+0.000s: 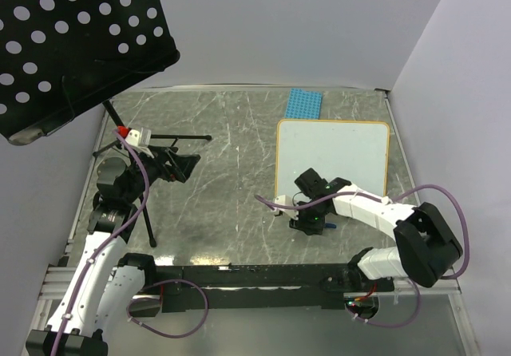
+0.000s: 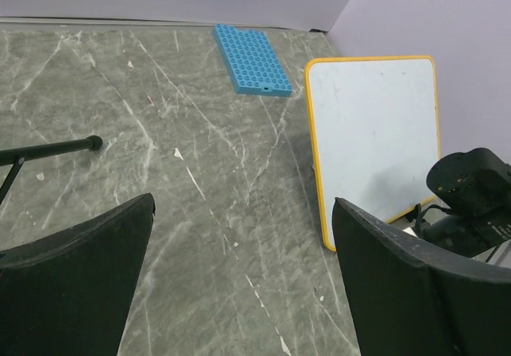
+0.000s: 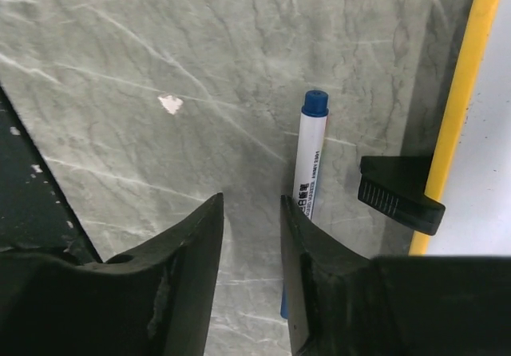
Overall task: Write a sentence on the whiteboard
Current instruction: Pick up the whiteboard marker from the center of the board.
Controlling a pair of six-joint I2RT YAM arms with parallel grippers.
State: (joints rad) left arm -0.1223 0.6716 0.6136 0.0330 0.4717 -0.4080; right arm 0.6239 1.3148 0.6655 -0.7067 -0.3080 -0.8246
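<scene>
Item, nearest: my right end effector (image 3: 250, 204), two matt black fingers, narrowly apart, pinching nothing; grey bench (image 3: 120, 53) showed through the gap.

Item: marker (image 3: 307, 164), slim white barrel, blue cap, printed label, lying flat, slanting under the finger nearer the board rather than between the two.

Item: whiteboard (image 3: 487, 148), glossy white, yellow-orange rim, lying on the bench just beside the marker, one ribbed black clip foot (image 3: 399, 196) jutting toward it; no sentence was on it.

Item: my left end effector (image 2: 243, 212), spread wide, empty, well apart.

Step in hand, I judged: picking up the marker. Done well, I would centre the gap over the barrel, line up across it, and close low, clear of the clip foot.

Bench: smooth, marble-veined.
</scene>
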